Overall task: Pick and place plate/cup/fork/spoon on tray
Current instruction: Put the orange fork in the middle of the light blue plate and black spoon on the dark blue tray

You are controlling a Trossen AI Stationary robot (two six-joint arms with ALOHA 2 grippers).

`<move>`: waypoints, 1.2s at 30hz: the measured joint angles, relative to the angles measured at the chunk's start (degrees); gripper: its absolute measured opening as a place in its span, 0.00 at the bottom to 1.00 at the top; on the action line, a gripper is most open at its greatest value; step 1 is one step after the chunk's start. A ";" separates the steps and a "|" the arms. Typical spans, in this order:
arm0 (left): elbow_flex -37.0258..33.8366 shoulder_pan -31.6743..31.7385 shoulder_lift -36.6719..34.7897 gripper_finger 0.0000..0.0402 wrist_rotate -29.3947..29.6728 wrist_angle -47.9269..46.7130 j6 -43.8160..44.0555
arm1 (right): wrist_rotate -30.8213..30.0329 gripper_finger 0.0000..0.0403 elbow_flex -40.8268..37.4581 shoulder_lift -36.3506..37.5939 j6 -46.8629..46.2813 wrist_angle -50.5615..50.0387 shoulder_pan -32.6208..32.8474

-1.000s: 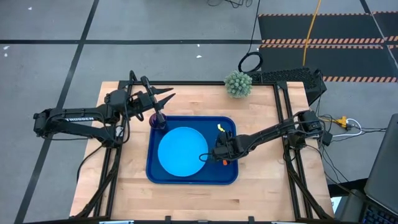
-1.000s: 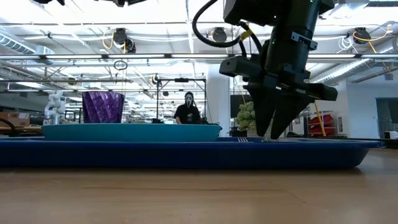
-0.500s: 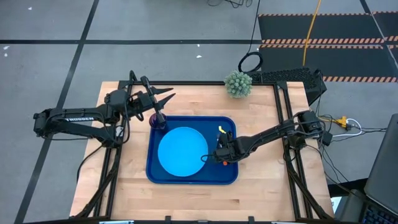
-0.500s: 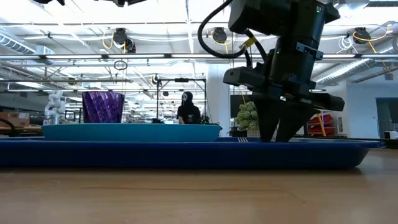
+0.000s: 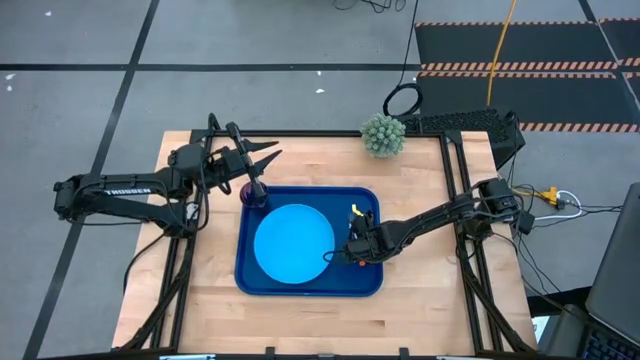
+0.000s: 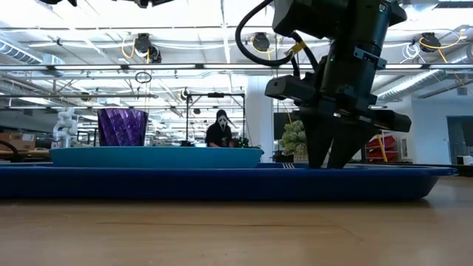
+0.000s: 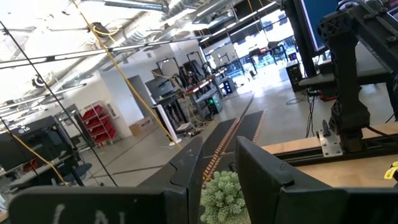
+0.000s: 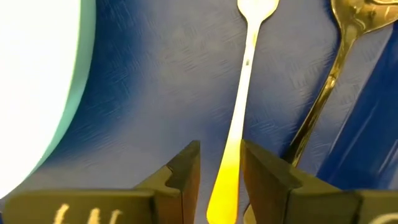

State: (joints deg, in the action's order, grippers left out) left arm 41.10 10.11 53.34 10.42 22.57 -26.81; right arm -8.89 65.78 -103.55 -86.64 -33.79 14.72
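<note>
Seen from its own wrist camera, the right gripper (image 8: 219,171) sits low over the tray (image 8: 155,93), its fingers slightly parted around the yellow handle of the fork (image 8: 239,118), with the spoon (image 8: 323,87) lying just beside it and the edge of the plate (image 8: 37,81) on the fork's other side. The overhead camera hides the cutlery under that gripper (image 5: 343,252) but shows the plate (image 5: 293,245) lying in the tray (image 5: 370,285) and the cup (image 5: 254,194) in its far left corner. The left gripper (image 5: 262,156) hangs beyond the cup, fingers apart, its arm (image 5: 110,190) lettered "TROSSEN". A small green plant (image 5: 383,135) stands at the table's (image 5: 200,290) far edge.
</note>
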 joint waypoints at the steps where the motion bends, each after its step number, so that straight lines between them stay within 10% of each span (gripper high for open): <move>1: 0.00 0.00 0.00 0.24 0.01 0.00 0.00 | -0.02 0.26 0.00 0.00 -0.25 0.18 0.04; 36: 0.00 0.00 0.00 0.24 0.01 0.17 0.00 | -1.77 0.26 -1.99 1.51 0.51 1.78 1.11</move>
State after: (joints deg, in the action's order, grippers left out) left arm 41.10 10.11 53.34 10.42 22.74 -26.81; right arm -10.66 63.79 -102.04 -86.13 -32.01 15.84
